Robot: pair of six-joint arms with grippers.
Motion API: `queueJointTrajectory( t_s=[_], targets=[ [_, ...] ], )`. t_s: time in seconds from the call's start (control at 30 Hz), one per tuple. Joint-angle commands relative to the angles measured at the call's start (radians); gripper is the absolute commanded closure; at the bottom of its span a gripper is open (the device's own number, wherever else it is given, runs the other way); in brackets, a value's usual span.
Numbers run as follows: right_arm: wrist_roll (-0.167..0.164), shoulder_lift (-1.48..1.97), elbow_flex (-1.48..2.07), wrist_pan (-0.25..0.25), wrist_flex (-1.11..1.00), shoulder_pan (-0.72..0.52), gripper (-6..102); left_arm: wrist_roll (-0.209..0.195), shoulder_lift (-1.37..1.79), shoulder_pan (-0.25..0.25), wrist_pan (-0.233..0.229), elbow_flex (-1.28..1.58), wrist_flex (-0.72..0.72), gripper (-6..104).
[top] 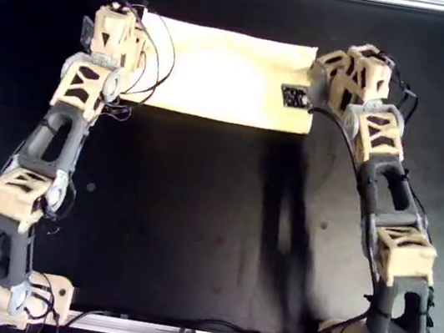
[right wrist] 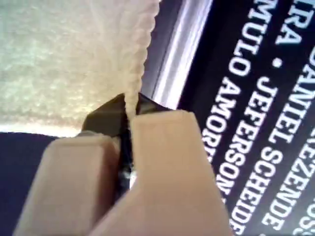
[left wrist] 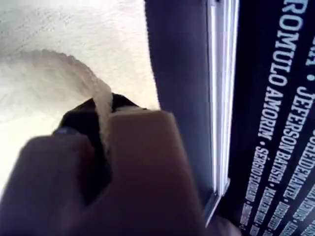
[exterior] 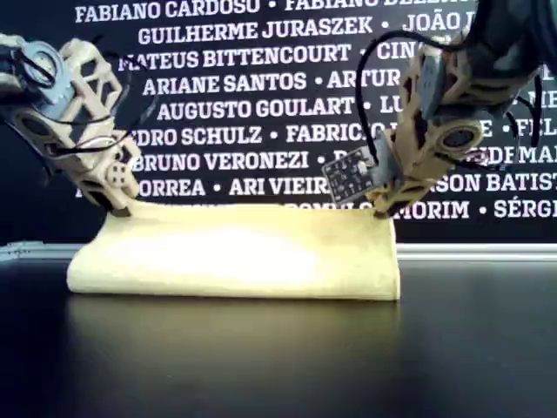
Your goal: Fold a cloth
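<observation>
At the surface's [top: 198, 213] far edge, my left gripper [left wrist: 101, 130] and right gripper [right wrist: 129, 115] each pinch a corner of the cloth [top: 224, 74], folded in half; I'd lower both together, aligning edges

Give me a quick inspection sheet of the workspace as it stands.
Surface: black tabletop with a metal frame edge.
Job's things: pale cream-yellow fabric cloth, lying as a wide strip at the overhead view's top.
Clutter: nothing seen.
Grippers: left tool and right tool each pinch a cloth edge.
Cables: black wires loop over the cloth by the left arm.
Surroundings: black banner with white printed names behind the table.
</observation>
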Motion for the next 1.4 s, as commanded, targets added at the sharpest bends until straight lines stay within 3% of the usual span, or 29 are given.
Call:
queueJointTrajectory(
  t_s=[0.0, 0.27, 0.37, 0.47, 0.63, 0.87, 1.03, 1.23, 1.37],
  targets=[
    [-0.002, 0.0, -0.143, 0.005, -0.044, -0.006, 95, 0.002, -0.005, 0.009, 0.002, -0.124, -0.025, 96],
    [-0.003, -0.072, -0.179, 0.005, -0.044, -0.005, 94, -0.012, -0.077, 0.014, 0.002, -0.201, -0.025, 96],
    [-0.003, -0.084, -0.179, 0.005, -0.044, -0.006, 92, -0.012, -0.094, 0.017, 0.003, -0.216, -0.025, 89],
    [-0.003, -0.091, -0.179, 0.006, -0.044, -0.006, 80, -0.012, -0.109, 0.014, -0.011, -0.216, -0.025, 72],
    [-0.003, -0.092, -0.178, 0.006, -0.044, -0.005, 53, 0.002, -0.132, 0.021, -0.014, -0.216, -0.025, 45],
    [-0.002, -0.091, -0.178, 0.005, -0.043, -0.005, 31, -0.003, -0.175, 0.021, -0.009, -0.219, -0.025, 31],
    [-0.003, -0.069, -0.158, 0.005, -0.043, -0.006, 27, -0.009, -0.176, 0.021, 0.0, -0.218, -0.025, 23],
    [-0.002, -0.06, -0.158, 0.005, -0.037, -0.006, 27, 0.002, -0.172, 0.014, -0.015, -0.218, -0.023, -5],
    [0.006, -0.046, -0.156, 0.005, -0.018, -0.006, 27, -0.015, -0.158, 0.017, -0.015, -0.219, -0.023, -2]
  ],
)
